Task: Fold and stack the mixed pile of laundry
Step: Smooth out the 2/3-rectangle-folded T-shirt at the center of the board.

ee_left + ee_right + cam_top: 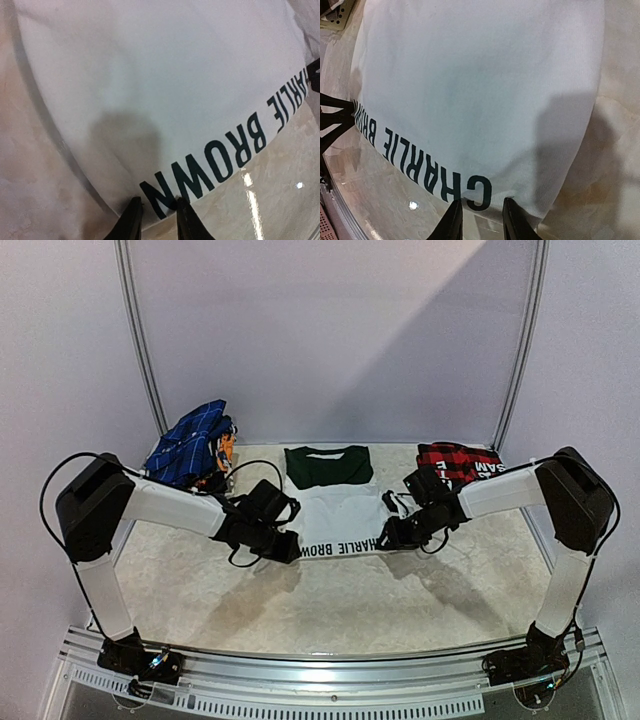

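Observation:
A white T-shirt point(335, 508) with a dark green upper part lies flat mid-table, "CHARLIE BROWN" printed along its near hem. My left gripper point(292, 548) sits at the hem's left end; in the left wrist view point(157, 209) its jaws stand a little apart over the letter N of the shirt point(150, 90). My right gripper point(386, 537) sits at the hem's right end, narrowly open point(481, 210) around the C on the cloth point(470, 75). A red-and-black plaid shirt point(455, 462) lies folded at the back right. A blue checked cloth point(192, 443) is heaped at the back left.
The marbled beige tabletop point(340, 610) stretches bare toward the metal front rail point(330, 680). Straight frame posts point(140, 340) rise at both back corners before a white backdrop. Something orange point(228, 447) peeks out beside the blue cloth.

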